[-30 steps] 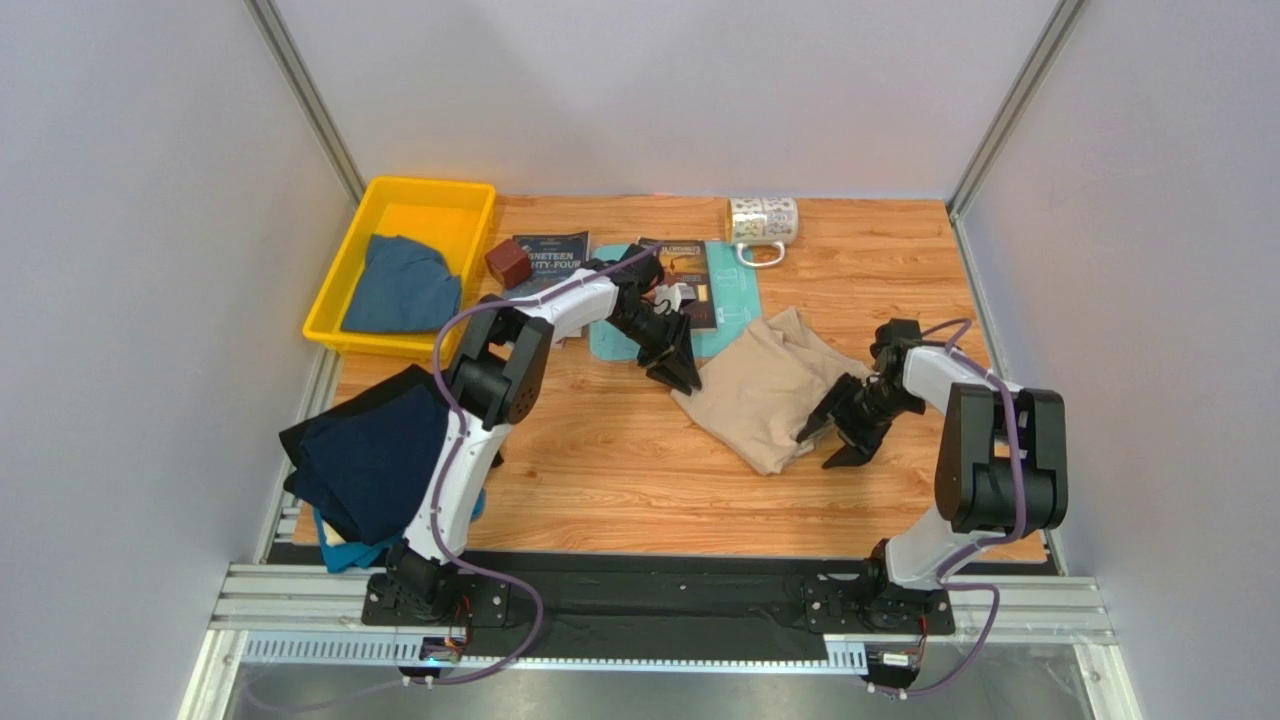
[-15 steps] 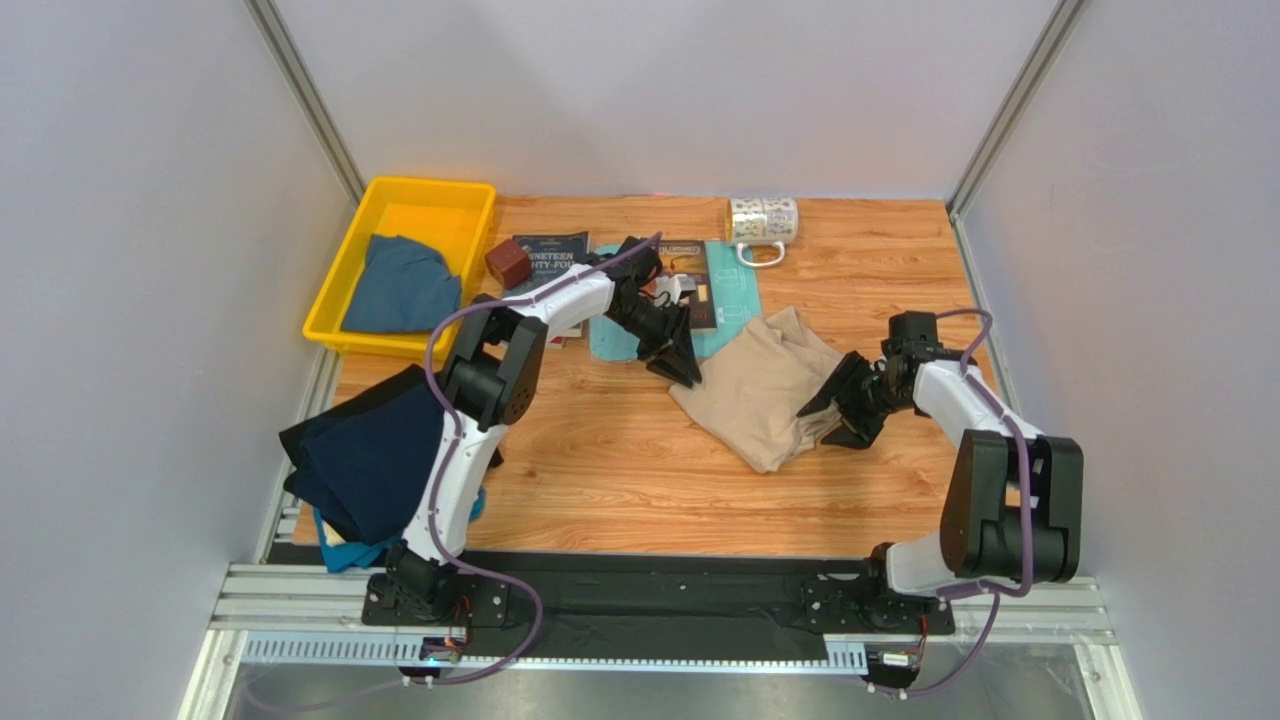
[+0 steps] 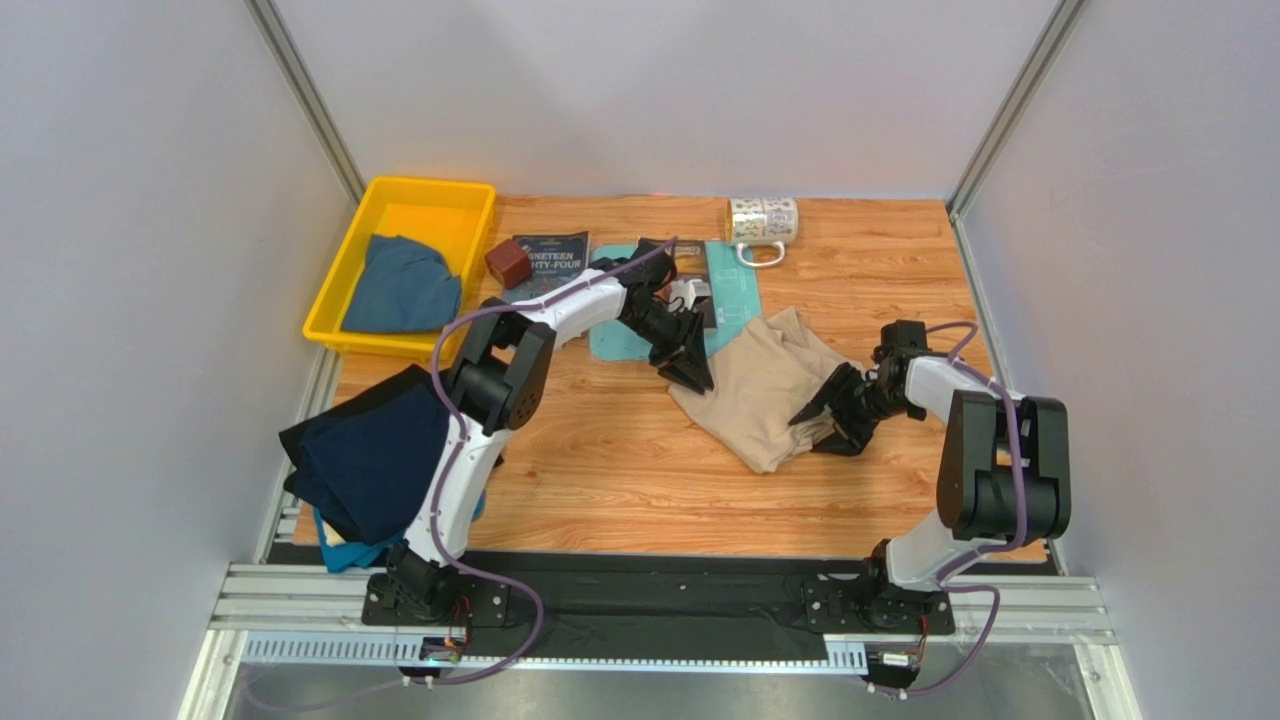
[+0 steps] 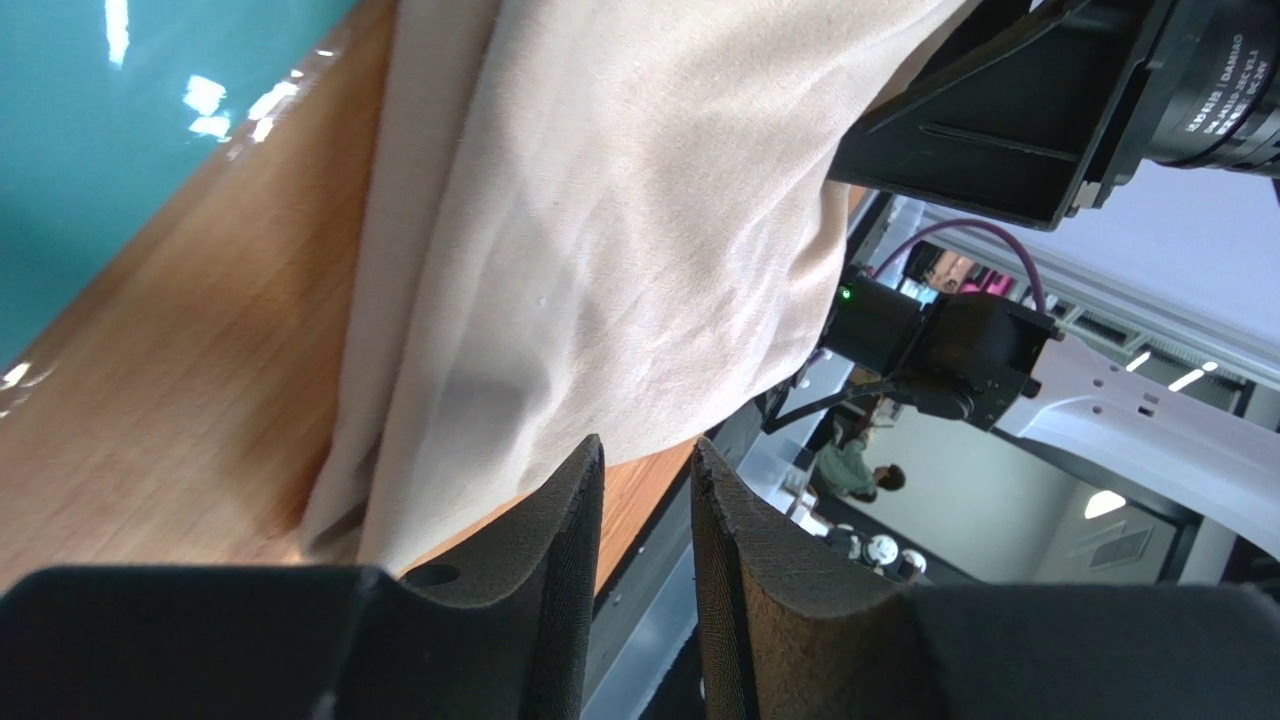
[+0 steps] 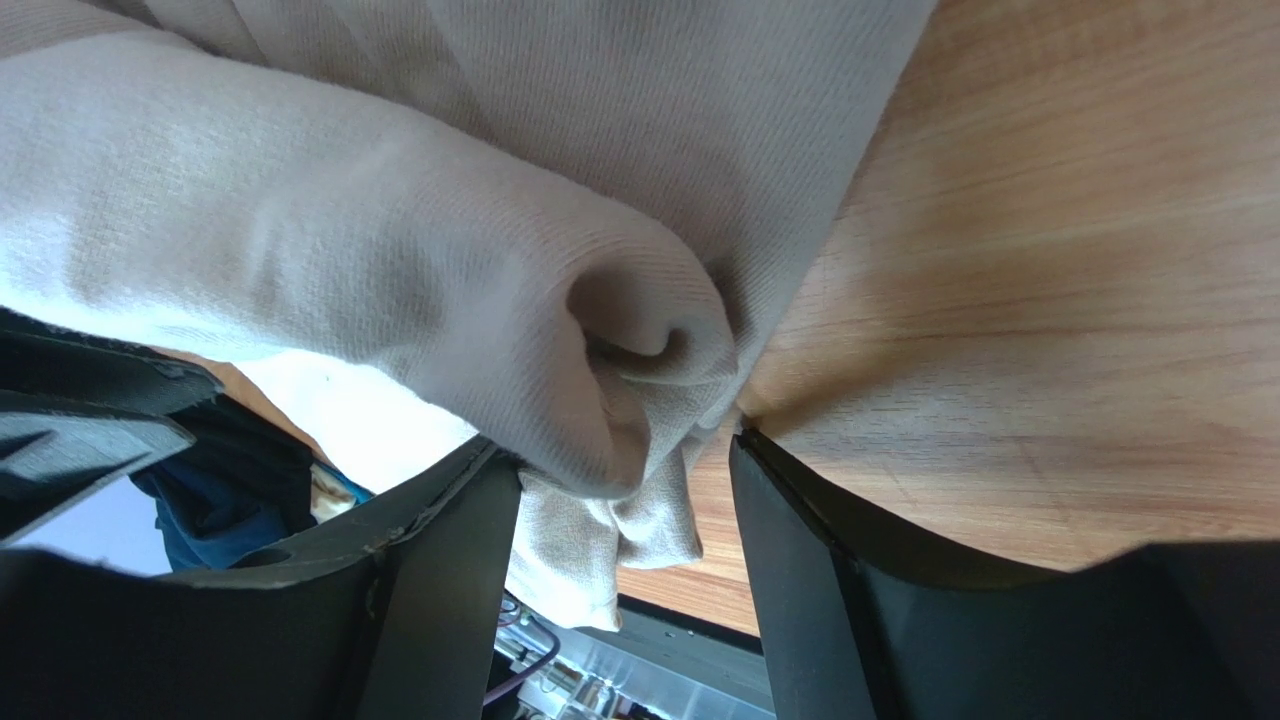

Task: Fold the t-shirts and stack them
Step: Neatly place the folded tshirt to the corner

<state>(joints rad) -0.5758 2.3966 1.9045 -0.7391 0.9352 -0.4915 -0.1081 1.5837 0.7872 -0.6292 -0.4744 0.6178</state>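
Beige t-shirt [image 3: 759, 393]: lies rumpled and loosely folded on the table [image 3: 601, 473], just off the near-right corner of the light-teal board [image 3: 733, 300]. In the left wrist view a strip of bare wood separates shirt and board.
Long axis: judged to run from the end nearest the board diagonally away toward the arm bases. The outline is too rumpled for a firm reading.
Navy t-shirt [image 3: 368, 458]: well to the left of the board and nearer the bases, draped over the table edge. A teal t-shirt [image 3: 343, 558] shows beneath it.
Dusty blue t-shirt [image 3: 398, 285]: left of the board, inside the yellow bin [image 3: 337, 258].
Left gripper [image 3: 688, 368]: at the board's near-right corner, on the board-side edge of the beige t-shirt. The fingers are narrow and the gap is empty. The cloth lies just beyond and to one side of the fingertips.
Right gripper [image 3: 834, 428]: across the beige t-shirt from the board, at the opposite edge. The fingers are wide and straddle a bunched fold [image 5: 601, 375]. The cloth touches only the left finger in the wrist view and is not visibly pinched.
Controlling relation: the beige t-shirt lies between the two grippers. The right arm is nearer a grasp, with cloth already in its gap. The left gripper must advance away from the board to reach cloth.
Step in hand (judgement): taking two opposite edges to spread the shirt flat before folding.
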